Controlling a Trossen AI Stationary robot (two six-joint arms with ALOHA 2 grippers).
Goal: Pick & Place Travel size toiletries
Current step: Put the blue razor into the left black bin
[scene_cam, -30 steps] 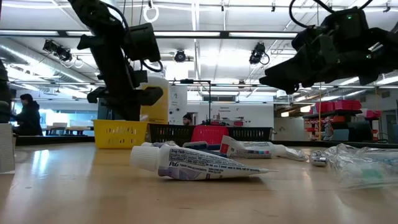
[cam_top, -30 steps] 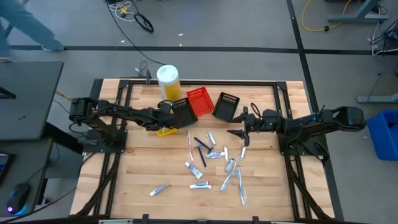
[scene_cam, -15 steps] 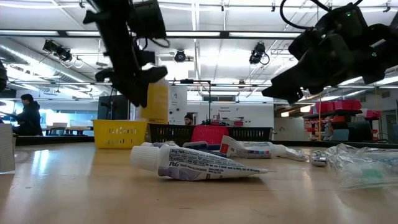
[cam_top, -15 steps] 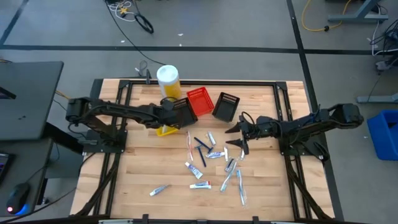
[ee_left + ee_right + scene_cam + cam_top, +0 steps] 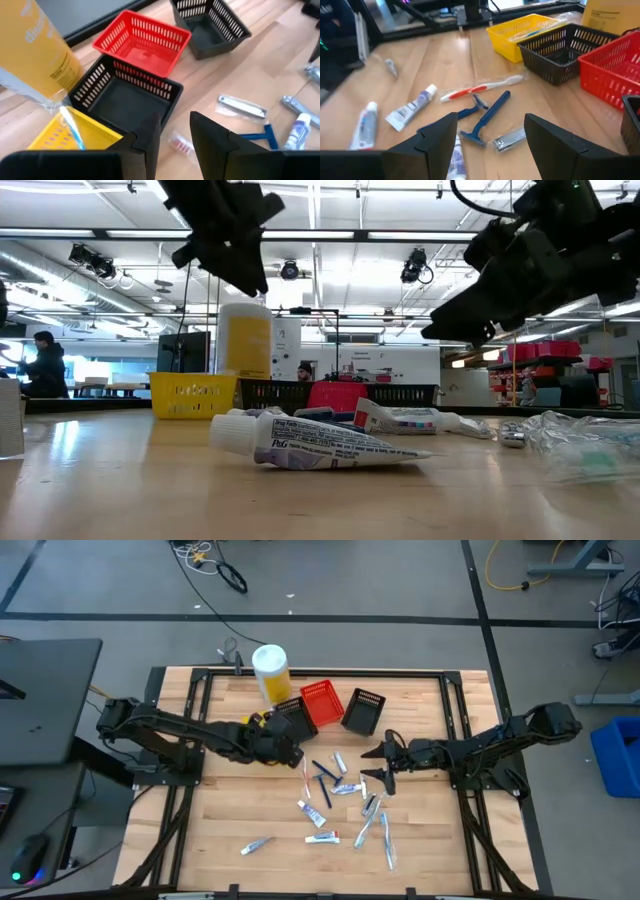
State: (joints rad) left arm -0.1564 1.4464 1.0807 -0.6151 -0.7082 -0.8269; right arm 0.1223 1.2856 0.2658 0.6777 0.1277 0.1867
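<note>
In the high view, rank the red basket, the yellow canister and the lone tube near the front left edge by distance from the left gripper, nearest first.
From the left gripper:
1. Red basket, behind it toward the right.
2. Yellow canister, farther back.
3. Lone tube, front left.

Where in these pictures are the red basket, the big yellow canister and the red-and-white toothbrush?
red basket (image 5: 141,46): left wrist view, on its bare floor.
yellow canister (image 5: 270,668): high view, on its white lid.
red-and-white toothbrush (image 5: 480,88): right wrist view, on the middle of its handle.
</note>
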